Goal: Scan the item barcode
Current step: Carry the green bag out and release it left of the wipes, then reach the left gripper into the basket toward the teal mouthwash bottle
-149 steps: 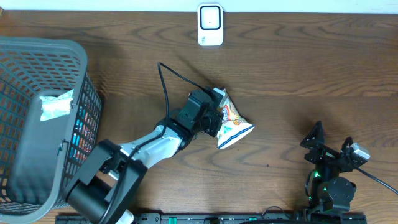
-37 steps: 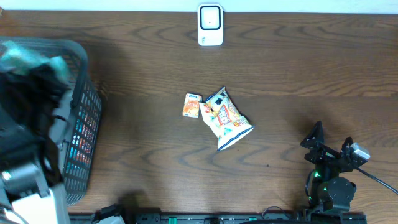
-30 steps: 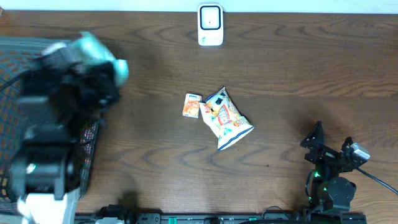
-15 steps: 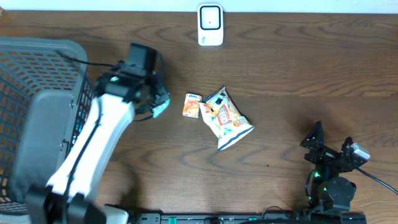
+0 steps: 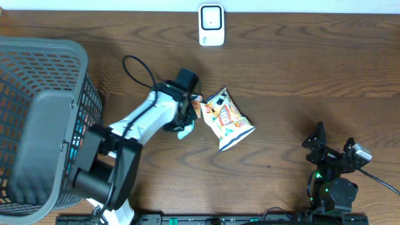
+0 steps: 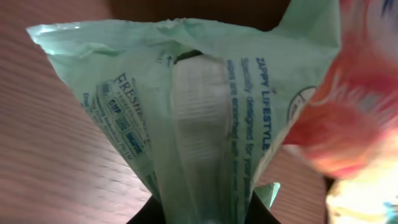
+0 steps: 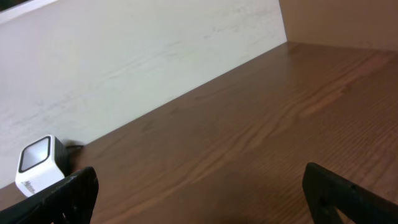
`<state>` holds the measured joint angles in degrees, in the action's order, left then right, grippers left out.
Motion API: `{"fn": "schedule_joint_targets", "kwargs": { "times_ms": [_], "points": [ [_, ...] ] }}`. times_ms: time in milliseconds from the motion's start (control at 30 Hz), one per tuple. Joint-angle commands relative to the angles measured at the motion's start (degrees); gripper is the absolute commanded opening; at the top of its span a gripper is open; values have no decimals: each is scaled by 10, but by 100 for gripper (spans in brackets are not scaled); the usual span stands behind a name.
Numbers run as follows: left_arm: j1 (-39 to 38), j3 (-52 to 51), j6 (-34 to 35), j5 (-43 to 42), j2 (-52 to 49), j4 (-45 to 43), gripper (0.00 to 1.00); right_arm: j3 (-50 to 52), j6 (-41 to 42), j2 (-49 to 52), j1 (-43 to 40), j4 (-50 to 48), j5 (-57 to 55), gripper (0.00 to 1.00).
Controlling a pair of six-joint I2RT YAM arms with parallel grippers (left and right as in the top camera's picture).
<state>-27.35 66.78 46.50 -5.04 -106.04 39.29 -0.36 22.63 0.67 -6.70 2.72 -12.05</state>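
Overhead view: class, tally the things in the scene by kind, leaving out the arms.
Packets: 3 (pale green plastic pouch in the left claw, small orange sachet, colourful snack bag)
Grey mesh plastic basket: 1
White box-shaped scanner: 1
Total: 5

Left arm (image 5: 140, 119): white links, black joints, 1 looping black cable (image 5: 125, 60); right arm (image 5: 331, 169) black with green light (image 5: 317, 175).

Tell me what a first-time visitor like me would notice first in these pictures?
Your eye likely lands on the left arm stretched across the middle of the wooden table, its end effector shut on a pale green packet. Right beside it lies a colourful snack bag. Next come the big grey basket at the left edge and the small white scanner at the far edge.
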Motion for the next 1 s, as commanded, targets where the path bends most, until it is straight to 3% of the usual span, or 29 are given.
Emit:
{"fn": "schedule_joint_targets", "kwargs": {
  "times_ms": [0, 67, 133, 233, 567, 700, 833, 967],
  "points": [
    [-26, -3, 0, -9, 0, -14, 17, 0, 7, -3, 4, 1, -5, 99],
    [-41, -3, -20, -9, 2, -22, 44, 0, 7, -3, 4, 1, -5, 99],
    [-47, -1, -32, -9, 6, -19, 80, 0, 7, -3, 4, 1, -5, 99],
    [-47, 15, -43, 1, 27, 20, 95, 0, 7, -3, 4, 1, -5, 99],
    [-10, 232, -187, 159, 210, 200, 100, 0, 7, -3, 4, 1, -5, 99],
    [52, 287, -186, 225, 289, 206, 100, 0, 7, -3, 4, 1, -5, 99],
    [188, 288, -133, 240, 351, 239, 100, 0, 7, -3, 4, 1, -5, 99],
    [345, 280, 21, 236, 359, 304, 100, 0, 7, -3, 4, 1, -5, 99]
  ]
}}
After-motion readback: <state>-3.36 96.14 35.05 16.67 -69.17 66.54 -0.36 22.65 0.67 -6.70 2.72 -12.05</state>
